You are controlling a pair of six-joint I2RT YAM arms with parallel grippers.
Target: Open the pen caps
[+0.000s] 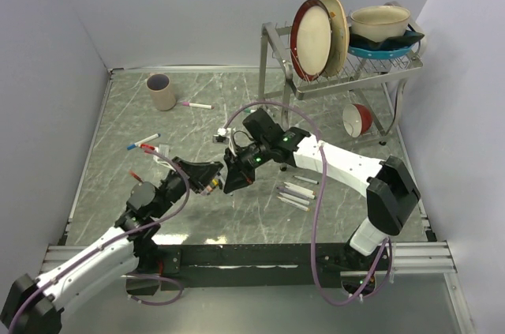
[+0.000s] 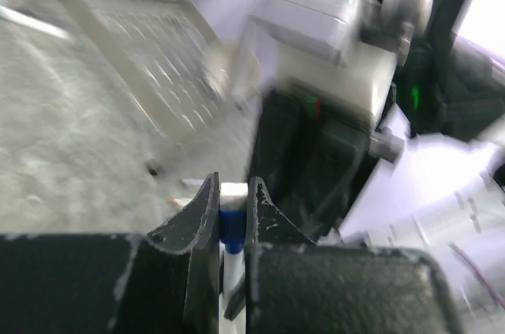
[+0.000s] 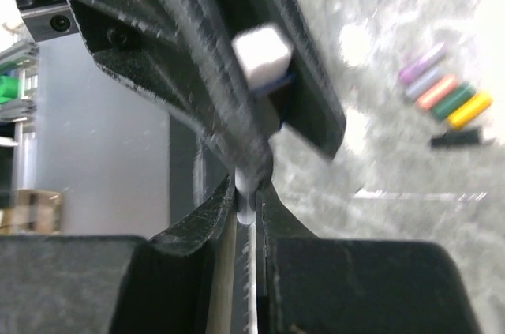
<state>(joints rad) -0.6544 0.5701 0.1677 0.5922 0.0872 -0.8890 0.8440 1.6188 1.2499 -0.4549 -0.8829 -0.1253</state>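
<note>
Both grippers meet above the middle of the table, holding one thin white pen between them. My left gripper (image 1: 211, 182) (image 2: 233, 184) is shut on the pen's blue cap (image 2: 229, 223), and a white tip shows above the cap. My right gripper (image 1: 234, 180) (image 3: 246, 188) is shut on the white barrel (image 3: 246, 206) at the pen's other end. In the right wrist view the left gripper's fingers (image 3: 308, 105) hold the blue cap (image 3: 276, 81). Several loose caps (image 3: 446, 89) in purple, orange, green, yellow and black lie in a row on the table.
Several white pen barrels (image 1: 298, 192) lie right of the grippers. Capped pens (image 1: 146, 143) lie at the left and a pink-capped one (image 1: 195, 104) lies by a brown cup (image 1: 162, 91). A dish rack (image 1: 347, 65) with plates stands at the back right, with a red bowl (image 1: 359, 119) under it.
</note>
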